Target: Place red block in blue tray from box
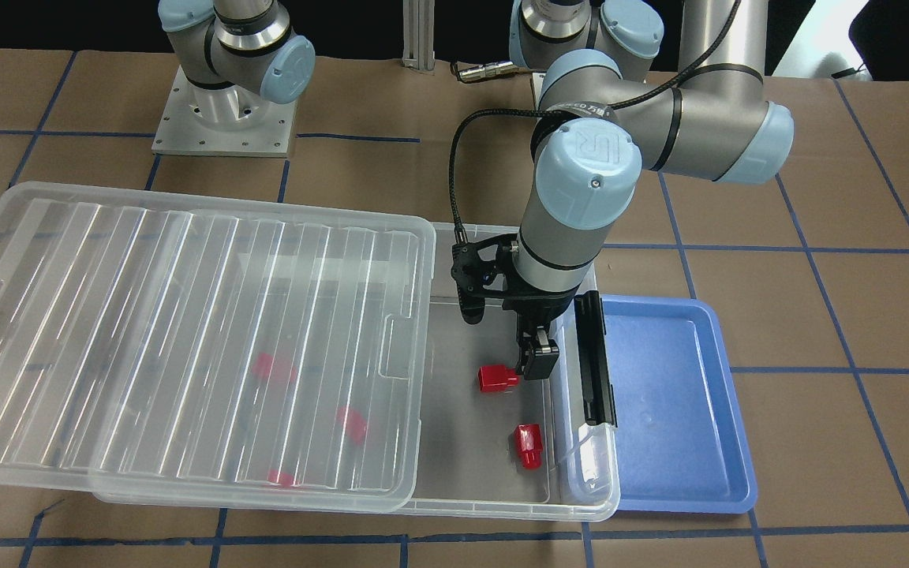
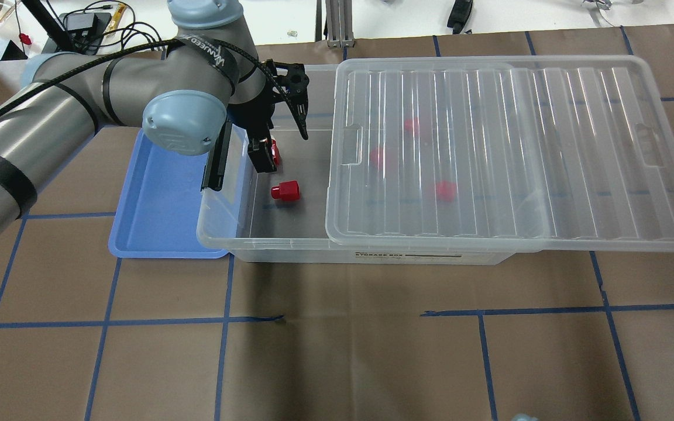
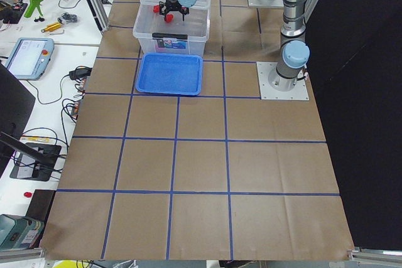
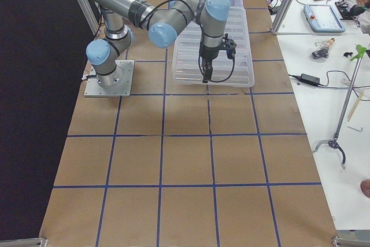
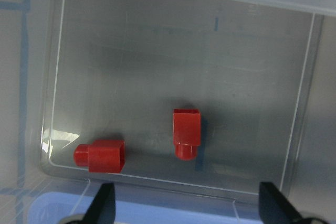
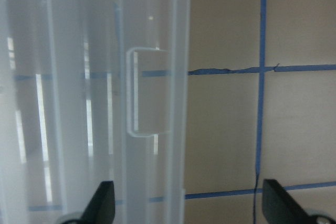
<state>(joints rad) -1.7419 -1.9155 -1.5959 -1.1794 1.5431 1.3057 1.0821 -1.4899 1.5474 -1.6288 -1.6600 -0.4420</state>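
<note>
The clear box [image 2: 372,256] has its ribbed lid [image 2: 506,152] slid aside, so the end by the blue tray [image 2: 161,199] is uncovered. Two red blocks lie on the uncovered floor, one [image 1: 498,379] right beside my left gripper [image 1: 537,363] and one [image 1: 528,446] nearer the box's wall. In the left wrist view the open, empty left gripper [image 5: 189,205] hangs above both blocks [image 5: 187,134] [image 5: 102,156]. Three more red blocks [image 1: 273,367] show blurred under the lid. My right gripper [image 6: 189,208] is open and empty over the lid's far edge.
The black latch bar [image 1: 595,359] stands up on the box's end wall between my left gripper and the tray. The lid overhangs the box's far end. Brown paper with blue tape lines [image 2: 343,318] covers the table.
</note>
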